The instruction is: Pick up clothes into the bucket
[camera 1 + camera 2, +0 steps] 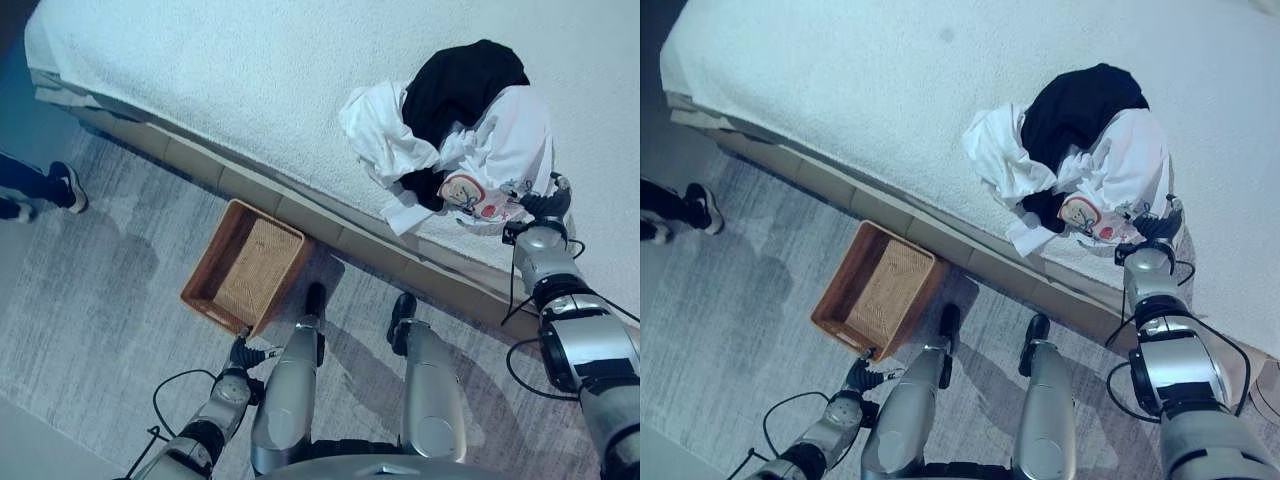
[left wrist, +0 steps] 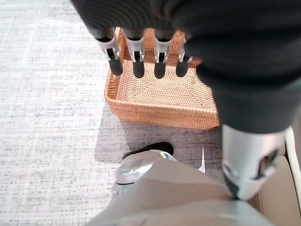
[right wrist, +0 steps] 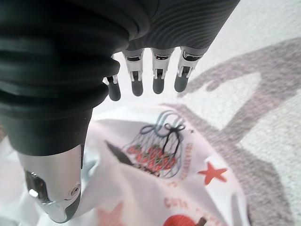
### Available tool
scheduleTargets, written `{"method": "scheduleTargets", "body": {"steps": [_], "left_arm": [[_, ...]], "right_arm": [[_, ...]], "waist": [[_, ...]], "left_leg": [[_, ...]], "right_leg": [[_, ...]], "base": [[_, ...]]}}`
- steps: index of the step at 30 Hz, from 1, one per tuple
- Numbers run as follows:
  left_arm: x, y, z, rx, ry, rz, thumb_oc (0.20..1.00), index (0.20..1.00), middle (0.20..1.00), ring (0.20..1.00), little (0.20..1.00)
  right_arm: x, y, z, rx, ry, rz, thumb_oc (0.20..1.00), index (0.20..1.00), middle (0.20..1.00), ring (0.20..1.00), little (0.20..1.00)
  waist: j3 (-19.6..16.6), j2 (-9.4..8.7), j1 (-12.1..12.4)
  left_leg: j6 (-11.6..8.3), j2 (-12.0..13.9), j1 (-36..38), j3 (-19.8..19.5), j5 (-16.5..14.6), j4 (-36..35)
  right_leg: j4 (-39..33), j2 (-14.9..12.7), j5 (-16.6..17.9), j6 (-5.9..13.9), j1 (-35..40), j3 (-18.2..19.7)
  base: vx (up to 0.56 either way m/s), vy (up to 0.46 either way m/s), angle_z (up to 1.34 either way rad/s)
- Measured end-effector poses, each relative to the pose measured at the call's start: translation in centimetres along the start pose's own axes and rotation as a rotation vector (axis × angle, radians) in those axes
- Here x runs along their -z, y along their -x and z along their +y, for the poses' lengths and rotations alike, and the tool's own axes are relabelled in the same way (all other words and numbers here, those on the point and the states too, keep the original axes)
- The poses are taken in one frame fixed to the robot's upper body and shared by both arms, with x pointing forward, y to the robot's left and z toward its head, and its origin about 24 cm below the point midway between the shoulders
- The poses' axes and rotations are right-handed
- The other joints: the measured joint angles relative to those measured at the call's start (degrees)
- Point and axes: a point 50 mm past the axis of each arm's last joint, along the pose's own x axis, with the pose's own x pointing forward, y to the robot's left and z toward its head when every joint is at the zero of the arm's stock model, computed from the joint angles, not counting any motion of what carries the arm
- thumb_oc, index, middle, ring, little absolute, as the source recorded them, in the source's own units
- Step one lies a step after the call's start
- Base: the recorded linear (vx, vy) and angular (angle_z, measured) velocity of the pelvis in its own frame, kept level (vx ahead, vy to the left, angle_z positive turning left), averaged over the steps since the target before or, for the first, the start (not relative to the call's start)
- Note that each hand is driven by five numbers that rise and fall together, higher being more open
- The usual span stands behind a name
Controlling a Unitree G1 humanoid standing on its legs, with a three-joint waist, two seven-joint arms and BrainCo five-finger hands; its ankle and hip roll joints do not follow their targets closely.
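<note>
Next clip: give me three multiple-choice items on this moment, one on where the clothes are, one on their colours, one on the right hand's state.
1. Where does the pile of clothes lie?
A. in the basket
B. on the bed
C. on the floor

2. What colours are the clothes?
A. black and white, one with a red print
B. all blue
C. green and yellow

3. How is the right hand?
A. curled round a black garment
B. open above the printed white garment
C. pressed flat inside the basket

Answers:
1 B: the pile sits on the white bed, near its edge, while the basket stands on the floor.
2 A: a black piece lies over white ones, and red marks show on the printed one.
3 B: the right wrist view shows straight fingers with nothing between them.
</note>
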Motion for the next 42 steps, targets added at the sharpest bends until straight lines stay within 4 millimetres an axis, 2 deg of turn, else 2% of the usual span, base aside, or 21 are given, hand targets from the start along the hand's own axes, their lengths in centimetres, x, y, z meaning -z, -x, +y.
{"method": "scheduleTargets", "body": {"steps": [1,3,4,5,6,8,14,20,23,27,30,31,32,35,36,37,38,39,40,42], "left_arm": [[-0.1,0.0,0.0,-0.002,0.0,-0.003,1.0,1.0,1.0,1.0,1.0],[-0.4,-0.1,0.0,-0.004,0.001,-0.012,1.0,1.0,1.0,1.0,1.0],[-0.5,-0.1,0.0,-0.004,0.0,-0.014,1.0,1.0,1.0,1.0,1.0],[-0.7,-0.2,0.0,-0.004,-0.002,-0.02,1.0,1.0,1.0,1.0,1.0],[-0.8,-0.2,0.0,-0.007,-0.003,-0.028,1.0,1.0,1.0,1.0,1.0],[-1.1,-0.3,0.0,-0.008,-0.005,-0.035,1.0,1.0,1.0,1.0,1.0],[-1.8,-0.5,-0.2,-0.003,-0.027,-0.055,1.0,1.0,1.0,1.0,1.0],[-1.7,-0.7,-0.2,-0.007,-0.038,-0.039,1.0,1.0,1.0,1.0,1.0],[-1.7,-0.7,-0.2,-0.006,-0.047,-0.036,1.0,1.0,1.0,1.0,1.0],[-2.1,-0.9,0.1,0.007,-0.122,-0.06,1.0,1.0,1.0,1.0,1.0],[-2.5,-0.9,0.1,0.025,-0.167,-0.094,1.0,1.0,1.0,1.0,1.0],[-2.8,-0.9,0.3,0.028,-0.181,-0.113,1.0,1.0,1.0,1.0,1.0],[-4.4,-1.0,0.8,0.03,-0.184,-0.181,1.0,1.0,1.0,1.0,1.0],[-6.4,-0.9,2.5,-0.011,-0.159,-0.283,1.0,1.0,1.0,1.0,1.0],[-7.9,-0.9,3.4,-0.037,-0.143,-0.339,1.0,1.0,1.0,1.0,1.0],[-7.8,-0.7,3.7,-0.045,-0.131,-0.345,1.0,1.0,1.0,1.0,1.0],[-8.9,-0.8,4.5,-0.071,-0.101,-0.375,1.0,1.0,1.0,1.0,1.0],[-8.8,-0.7,4.6,-0.078,-0.086,-0.378,1.0,1.0,1.0,1.0,1.0],[-9.8,-0.5,5.3,-0.095,-0.06,-0.415,1.0,1.0,1.0,1.0,1.0],[-10.9,-0.2,5.6,-0.1,-0.033,-0.462,1.0,1.0,1.0,1.0,1.0]], "right_arm": [[-0.1,0.0,0.0,0.003,-0.002,-0.002,1.0,1.0,1.0,1.0,1.0],[-0.6,0.0,0.2,0.005,-0.006,-0.015,0.655,0.655,0.655,0.655,0.655],[-0.7,0.0,0.3,0.005,-0.006,-0.016,0.564,0.564,0.564,0.564,0.564],[-0.7,0.0,0.4,0.001,0.002,-0.02,0.42,0.42,0.42,0.42,0.42],[-0.8,0.0,0.4,0.001,0.0,-0.022,0.366,0.366,0.366,0.366,0.366],[-1.1,0.0,0.5,0.0,-0.002,-0.028,0.2,0.2,0.2,0.2,0.2],[-1.9,0.0,0.9,-0.014,0.007,-0.056,0.2,0.2,0.2,0.2,0.2],[-1.9,0.2,1.3,-0.029,0.007,-0.06,0.2,0.2,0.2,0.2,0.2],[-2.8,0.5,1.8,-0.056,-0.021,-0.115,0.2,0.2,0.2,0.2,0.2],[-3.9,1.3,2.5,-0.107,-0.059,-0.195,0.2,0.2,0.2,0.2,0.2],[-4.0,1.9,2.7,-0.143,-0.055,-0.235,0.2,0.2,0.2,0.2,0.2],[-3.7,2.0,2.6,-0.148,-0.05,-0.238,0.2,0.2,0.2,0.2,0.2],[-3.2,2.2,2.0,-0.157,-0.042,-0.25,0.2,0.2,0.2,0.2,0.2],[-2.0,3.2,1.8,-0.203,-0.021,-0.276,0.2,0.2,0.2,0.2,0.2],[-0.9,3.9,1.6,-0.234,-0.002,-0.275,0.2,0.2,0.2,0.2,0.2],[-0.4,4.3,1.7,-0.249,0.004,-0.273,0.2,0.2,0.2,0.2,0.2],[0.3,4.7,1.7,-0.274,0.02,-0.266,0.2,0.2,0.2,0.2,0.2],[0.5,5.0,1.7,-0.291,0.027,-0.273,0.2,0.2,0.2,0.2,0.2],[0.7,5.6,1.4,-0.308,0.018,-0.286,0.2,0.2,0.2,0.2,0.2],[0.7,6.0,1.1,-0.319,0.014,-0.3,0.2,0.2,0.2,0.2,0.2]], "waist": [[0.02,0.03,0.09],[0.03,0.02,0.02],[0.03,0.02,0.0],[0.03,0.02,0.08],[0.03,0.02,0.11],[0.04,0.02,0.14],[0.08,-0.05,0.07],[0.23,-0.33,-0.16],[0.12,-0.69,-0.18],[-0.24,-2.31,-1.0],[-2.01,-4.4,-1.49],[-2.68,-4.82,-1.73],[-3.33,-5.4,-1.66],[-5.59,-5.45,-1.8],[-7.43,-5.3,-2.28],[-8.07,-5.18,-2.05],[-8.99,-5.1,-3.15],[-9.63,-5.09,-2.84],[-11.3,-5.03,-3.47],[-11.76,-5.22,-4.41]], "left_leg": [[-0.01,-0.04,-0.4,-0.17,0.01,-0.07],[-0.03,-0.3,-1.21,-0.69,0.08,0.04],[-0.12,-0.44,-1.43,-0.96,0.22,0.01],[-0.11,-0.57,-2.02,-1.42,0.4,-0.04],[0.03,-0.58,-2.55,-1.67,0.46,-0.16],[-0.18,-0.84,-3.27,-2.13,0.78,0.02],[-0.2,-1.43,-3.09,-2.85,0.81,0.86],[-0.18,-1.42,-0.26,-2.78,0.8,0.52],[-0.14,-0.81,1.35,-2.42,0.82,-0.51],[0.22,0.29,4.19,-1.09,0.74,-1.98],[0.1,0.51,6.75,0.5,0.95,-3.54],[0.11,0.81,7.23,0.73,0.94,-3.87],[0.11,1.1,8.79,2.1,0.96,-4.86],[0.16,1.54,11.42,2.77,0.99,-6.45],[0.18,1.65,13.03,3.55,0.98,-7.67],[0.26,1.73,13.68,3.63,1.04,-8.04],[0.38,2.13,15.42,4.06,0.94,-8.79],[0.38,2.14,16.07,4.38,0.93,-9.36],[0.39,2.4,16.45,4.82,0.94,-9.98],[0.44,2.67,17.89,5.19,0.96,-10.41]], "right_leg": [[0.58,-0.19,-0.27,-0.06,-0.25,-0.37],[1.11,-0.57,-0.68,-0.08,-1.13,-0.62],[1.25,-0.71,-0.75,-0.16,-1.39,-0.72],[1.66,-0.83,-0.99,-0.11,-1.84,-1.04],[1.79,-0.93,-1.17,-0.19,-2.35,-1.3],[2.56,-1.24,-1.24,-0.37,-2.98,-1.74],[3.28,-1.77,-1.65,-0.48,-2.56,-2.1],[1.9,-1.66,-1.43,-0.37,0.65,-2.21],[-0.02,-0.96,-0.66,-0.06,2.37,-2.15],[-3.39,0.31,0.79,0.4,5.4,-1.52],[-5.59,0.86,1.77,1.09,7.15,0.2],[-6.24,1.03,1.99,1.2,7.46,0.53],[-7.93,1.66,2.91,1.2,8.58,1.41],[-10.82,2.36,4.09,1.84,11.63,1.76],[-12.4,2.66,4.59,2.24,12.94,2.35],[-13.2,2.85,4.88,2.32,13.83,2.39],[-14.77,3.11,5.31,2.66,15.78,2.56],[-15.59,3.26,5.61,2.81,16.42,2.66],[-17.15,3.52,6.12,3.0,17.03,2.81],[-19.34,3.99,7.06,3.27,19.09,3.1]], "base": [[-0.01,-0.035,0.15],[0.0,-0.03,0.14],[0.0,-0.023,0.17],[0.0,-0.027,0.16],[0.01,-0.029,0.15],[0.02,-0.023,0.13],[0.01,-0.006,0.06],[0.01,0.005,-0.01],[0.04,0.038,-0.09],[0.05,0.051,-0.18],[0.05,0.041,-0.3],[0.08,0.039,-0.38],[0.07,0.031,-0.3],[0.06,0.02,-0.25],[0.07,0.004,-0.19],[0.07,-0.009,-0.2],[0.06,-0.01,-0.13],[0.04,-0.011,-0.16],[0.07,-0.008,-0.19],[0.09,-0.017,-0.12]]}}
